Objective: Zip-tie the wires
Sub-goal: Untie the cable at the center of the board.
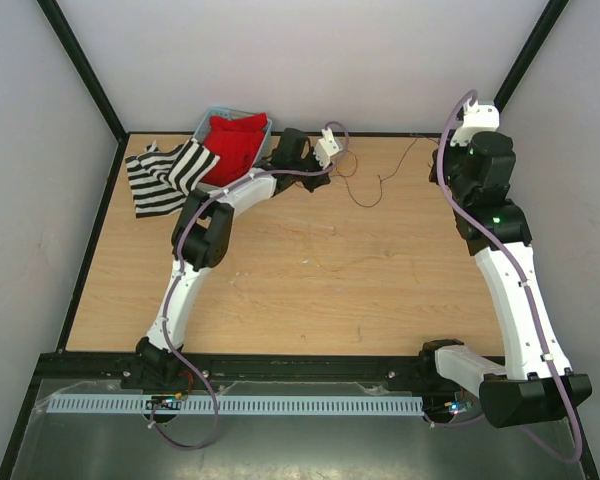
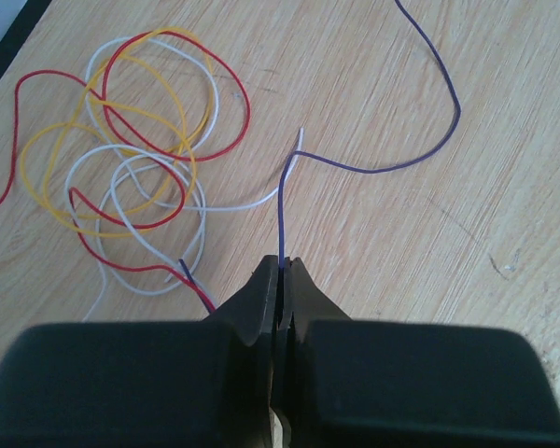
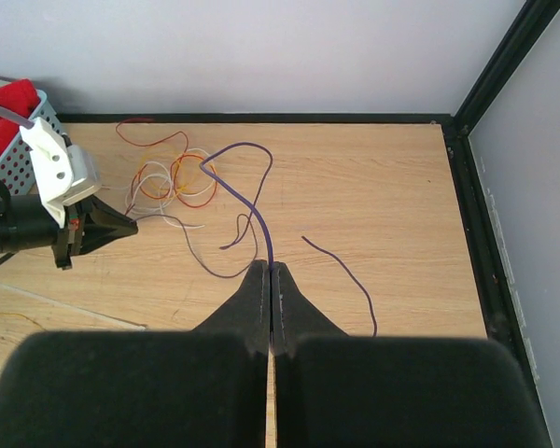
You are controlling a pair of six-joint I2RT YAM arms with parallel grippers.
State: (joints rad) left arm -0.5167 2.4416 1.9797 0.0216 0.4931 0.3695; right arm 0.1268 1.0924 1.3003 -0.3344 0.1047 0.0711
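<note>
The wires (image 2: pixel 140 159) lie in loose red, yellow and white loops on the wooden table, close to my left gripper (image 2: pixel 282 266). That gripper is shut on a thin purple wire (image 2: pixel 373 171) that curves away to the right. In the right wrist view the same bunch (image 3: pixel 173 177) lies at the back, with the left gripper (image 3: pixel 131 226) beside it. My right gripper (image 3: pixel 272 269) is shut on a purple wire (image 3: pixel 252 201) that arches up towards the bunch. A loose purple strand (image 3: pixel 345 275) lies to its right.
A grey basket (image 1: pixel 208 122) with a red cloth (image 1: pixel 235 140) stands at the back left, with a striped cloth (image 1: pixel 165 175) beside it. A thin whitish strip (image 3: pixel 65 308) lies on the table near the left arm. Black frame rails (image 3: pixel 476 177) edge the table.
</note>
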